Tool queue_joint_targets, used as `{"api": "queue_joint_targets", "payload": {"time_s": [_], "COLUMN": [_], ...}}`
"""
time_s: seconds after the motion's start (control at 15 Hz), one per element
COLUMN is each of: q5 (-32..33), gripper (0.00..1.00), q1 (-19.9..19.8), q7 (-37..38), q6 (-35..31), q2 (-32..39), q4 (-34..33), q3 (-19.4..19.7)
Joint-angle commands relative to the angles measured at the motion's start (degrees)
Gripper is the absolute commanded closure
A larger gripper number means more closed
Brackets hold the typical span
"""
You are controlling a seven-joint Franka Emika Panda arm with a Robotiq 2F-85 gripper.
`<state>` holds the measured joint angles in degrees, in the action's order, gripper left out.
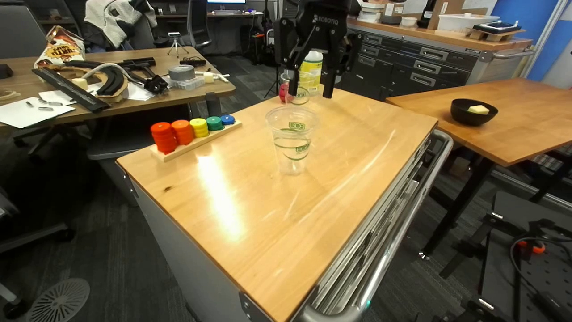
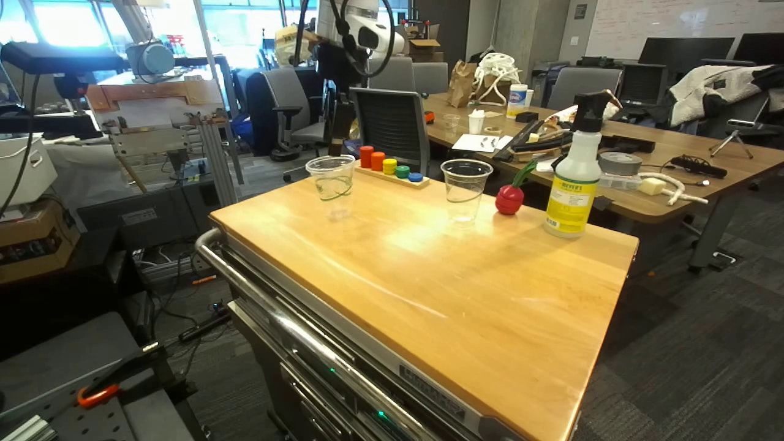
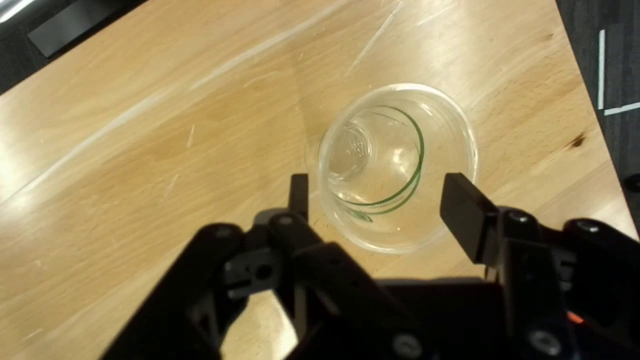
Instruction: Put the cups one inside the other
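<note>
Fingers (image 3: pixel 462 215) wide apart and empty, above one upright clear cup (image 3: pixel 395 167) on the wooden tabletop (image 3: pixel 225 145).

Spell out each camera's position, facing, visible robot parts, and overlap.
In an exterior view: above a corner of the cart, looking down past one cup toward the spray bottle; open jaws at top.
In an exterior view: above the handle side, looking down toward the ring stacker; white arm at top, jaws hard to make out.
Wrist view: sits behind the open jaws, looking down past them into that cup.
Both exterior views share that cup, a second cup, ring stacker, spray bottle.
</note>
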<state>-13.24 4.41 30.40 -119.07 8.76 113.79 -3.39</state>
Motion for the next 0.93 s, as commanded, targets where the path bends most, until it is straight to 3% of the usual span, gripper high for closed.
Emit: {"api": "queue_joint_targets", "payload": {"time_s": [0.0,0.33,0.87], "q5": [3.4,6.9,6.2], "gripper": [0.01,0.0,0.0], "q1": [0.5,-1.7,-5.4], "q7": [2.7,7.4,12.3], "q6": [-1.1,-0.5,0.0], "q2": [-1.1,2.1,10.8], "q4": [-0.9,-5.7,-14.0], "q3": [1.0,4.4,9.4]}}
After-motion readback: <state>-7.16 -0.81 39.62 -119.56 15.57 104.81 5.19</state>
